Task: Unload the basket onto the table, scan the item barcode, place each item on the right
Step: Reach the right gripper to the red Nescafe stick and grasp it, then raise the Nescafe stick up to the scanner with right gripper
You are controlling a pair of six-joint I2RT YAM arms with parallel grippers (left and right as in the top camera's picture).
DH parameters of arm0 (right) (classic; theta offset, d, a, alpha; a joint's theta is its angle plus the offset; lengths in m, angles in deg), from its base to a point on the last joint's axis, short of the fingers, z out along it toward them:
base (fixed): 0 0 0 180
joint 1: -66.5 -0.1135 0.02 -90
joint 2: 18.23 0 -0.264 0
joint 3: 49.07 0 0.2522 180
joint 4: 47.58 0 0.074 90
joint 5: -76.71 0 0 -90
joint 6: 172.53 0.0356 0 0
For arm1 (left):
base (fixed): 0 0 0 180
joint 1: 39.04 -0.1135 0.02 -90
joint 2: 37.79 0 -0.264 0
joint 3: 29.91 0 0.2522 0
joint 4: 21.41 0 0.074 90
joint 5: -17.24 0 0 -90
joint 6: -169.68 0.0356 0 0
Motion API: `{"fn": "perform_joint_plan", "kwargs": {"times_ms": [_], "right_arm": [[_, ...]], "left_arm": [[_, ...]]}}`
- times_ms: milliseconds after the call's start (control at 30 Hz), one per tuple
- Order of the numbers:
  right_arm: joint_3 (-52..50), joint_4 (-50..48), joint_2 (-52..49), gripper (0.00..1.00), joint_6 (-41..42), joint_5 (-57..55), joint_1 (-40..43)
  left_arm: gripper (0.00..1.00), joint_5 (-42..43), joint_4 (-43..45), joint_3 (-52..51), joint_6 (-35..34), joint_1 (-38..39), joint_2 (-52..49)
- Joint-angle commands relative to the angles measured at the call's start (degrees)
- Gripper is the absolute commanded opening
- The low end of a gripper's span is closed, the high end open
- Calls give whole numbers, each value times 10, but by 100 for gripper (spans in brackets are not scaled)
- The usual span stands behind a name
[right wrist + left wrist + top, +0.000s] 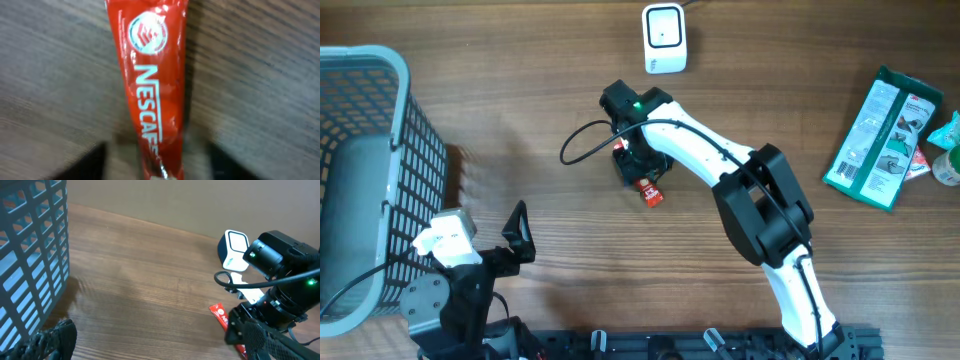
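The red Nescafé sachet (pixel 152 90) lies flat on the wooden tabletop (pixel 520 100) near its middle, logo end away from the right wrist camera. In the overhead view both the sachet's ends show, poking out from under the right claw (pixel 640 170). The right claw hangs low over it. In the blurred wrist picture its dark fingers (pixel 95 165) stand apart on either side of the sachet's near end, wider than the sachet, so it looks open and not gripping. A black cable loops from the right arm to the left of the claw.

The white barcode scanner (pixel 664 37) stands on the tabletop beyond the sachet, near the far edge, apart from both sachet and claw. The tabletop is brown wood with a long grain. In the left wrist view it ends at a plain tan wall.

At the left edge sits a grey mesh basket (pixel 420 190). From above, its inside shows as a smooth grey floor. At the far right a green printed package (pixel 882 135) lies flat, with smaller items just beside it, cut off by the frame.

The left claw (pixel 517 235) is spread wide and holds nothing, raised near the robot's side just right of the basket.
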Motion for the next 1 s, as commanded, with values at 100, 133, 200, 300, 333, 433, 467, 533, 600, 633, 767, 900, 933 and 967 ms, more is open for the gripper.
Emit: {"fn": "perform_joint_plan", "kwargs": {"times_ms": [100,133,200,300,333,433,467,533,600,633,767,900,933,967], "right_arm": [[-32,-45,30,99,10,-19,0],[-42,-54,30,98,9,-19,-5],[-68,-82,29,89,3,-18,-26],[-124,-126,27,24,5,-19,-58],[-137,-117,27,4,26,-30,-60],[-133,-47,28,4,65,-39,-46],[-128,-26,28,4,76,-38,-38],[-90,45,28,4,86,10,-9],[-20,162,28,4,86,155,32],[0,207,28,4,85,217,45],[17,320,28,5,73,459,108],[15,320,28,4,86,595,123],[15,320,28,4,91,643,123],[15,319,28,4,105,709,122]], "left_arm": [[100,-3,2,0,-6,-4,3],[100,-3,2,0,-6,-4,3],[100,-3,2,0,-6,-4,3],[100,-3,2,0,-6,-4,3],[100,-3,2,0,-6,-4,3],[100,-3,2,0,-6,-4,3],[100,-3,2,0,-6,-4,3],[100,-3,2,0,-6,-4,3],[100,-3,2,0,-6,-4,3],[100,-3,2,0,-6,-4,3],[100,-3,2,0,-6,-4,3],[100,-3,2,0,-6,-4,3],[100,-3,2,0,-6,-4,3],[100,-3,2,0,-6,-4,3]]}}
